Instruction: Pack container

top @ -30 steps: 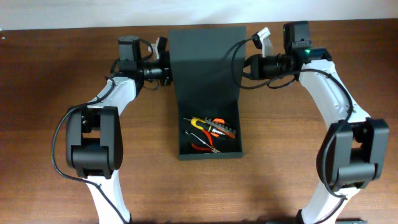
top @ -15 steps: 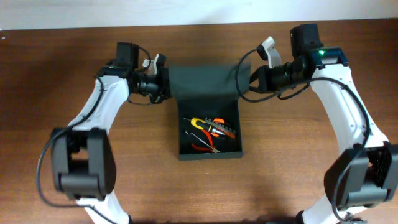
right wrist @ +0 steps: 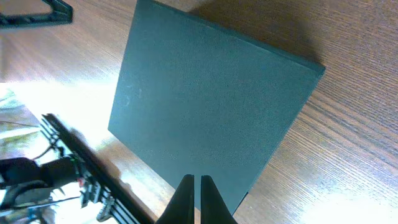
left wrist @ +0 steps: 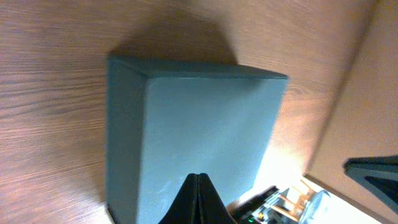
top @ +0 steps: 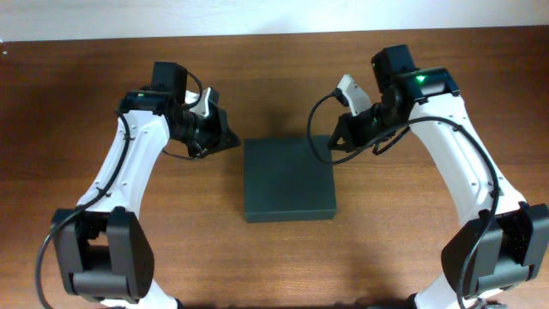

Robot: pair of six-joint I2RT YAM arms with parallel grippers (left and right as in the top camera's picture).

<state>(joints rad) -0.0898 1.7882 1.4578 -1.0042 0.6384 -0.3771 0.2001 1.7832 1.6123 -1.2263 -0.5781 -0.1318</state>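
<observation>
The container (top: 287, 178) is a dark green-black square box in the middle of the wooden table, its flap lid lying flat and closed over it. It fills the left wrist view (left wrist: 199, 118) and the right wrist view (right wrist: 211, 93). The tools that lay inside are hidden under the lid. My left gripper (top: 230, 142) hangs just off the box's far left corner, its fingers pressed together and empty (left wrist: 198, 179). My right gripper (top: 333, 144) hangs just off the far right corner, its fingers nearly touching with nothing between them (right wrist: 194, 180).
The brown wooden table (top: 51, 265) runs to a pale wall edge at the back. Both white arms curve in from the front corners on either side of the box.
The lid, held up at the back before, has come down flat over the box and hidden the tools. Both grippers have let go of it and moved toward the front.
</observation>
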